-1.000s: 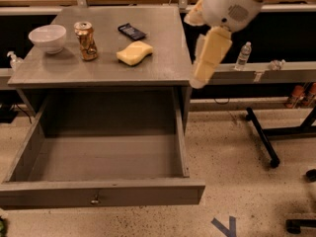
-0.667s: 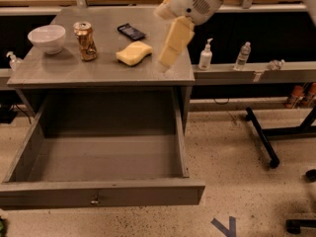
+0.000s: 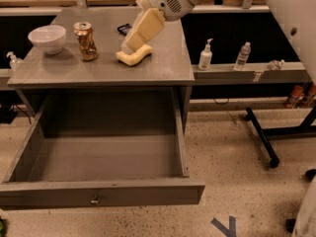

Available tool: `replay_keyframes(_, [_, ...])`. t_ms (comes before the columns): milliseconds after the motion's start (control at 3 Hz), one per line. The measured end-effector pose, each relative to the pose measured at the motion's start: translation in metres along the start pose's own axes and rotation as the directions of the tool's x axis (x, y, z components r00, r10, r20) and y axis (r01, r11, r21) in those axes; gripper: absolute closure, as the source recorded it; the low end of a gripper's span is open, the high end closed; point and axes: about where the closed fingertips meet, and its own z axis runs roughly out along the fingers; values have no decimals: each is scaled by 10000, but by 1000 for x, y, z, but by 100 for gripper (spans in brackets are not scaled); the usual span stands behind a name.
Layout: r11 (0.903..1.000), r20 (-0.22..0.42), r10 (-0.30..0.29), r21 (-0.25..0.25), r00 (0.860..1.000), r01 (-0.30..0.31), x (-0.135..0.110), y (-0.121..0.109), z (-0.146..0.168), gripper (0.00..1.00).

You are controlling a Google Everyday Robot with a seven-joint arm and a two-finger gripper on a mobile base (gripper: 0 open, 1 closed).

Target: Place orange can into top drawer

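Far left on the tabletop [image 3: 163, 65], white bowl [image 3: 47, 37]. Just beside it, orange can [image 3: 86, 41]: upright, shiny copper, silver top, dented sides. Probably light, thin-walled and slippery; best gripped gently across the mid-body. Further right, tool [image 3: 129, 44] just over the yellow sponge [image 3: 136, 57], apart from the orange can; open or closed, impossible to tell. Below, top drawer [image 3: 98, 194] standing open.

Tbl [image 3: 163, 65]: can [image 3: 86, 41], bowl [image 3: 47, 38], end effector [image 3: 129, 45] above
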Motion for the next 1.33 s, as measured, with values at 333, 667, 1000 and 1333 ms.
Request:
replay_keyframes(333, [10000, 2, -1, 1, 10000, 1, 0, 0, 0, 0])
replay_keyframes(667, [9935, 1659, -1068, 561, 9803, 988, -33, -34, 20, 0])
replay_keyframes(1000, [9743, 3668, -2086, 1586, 9066, 1600, -83, -83, 57, 0])
replay_keyframes(1333, [9543, 4162, -2435, 2639, 8760, 1399, -114, -116, 87, 0])
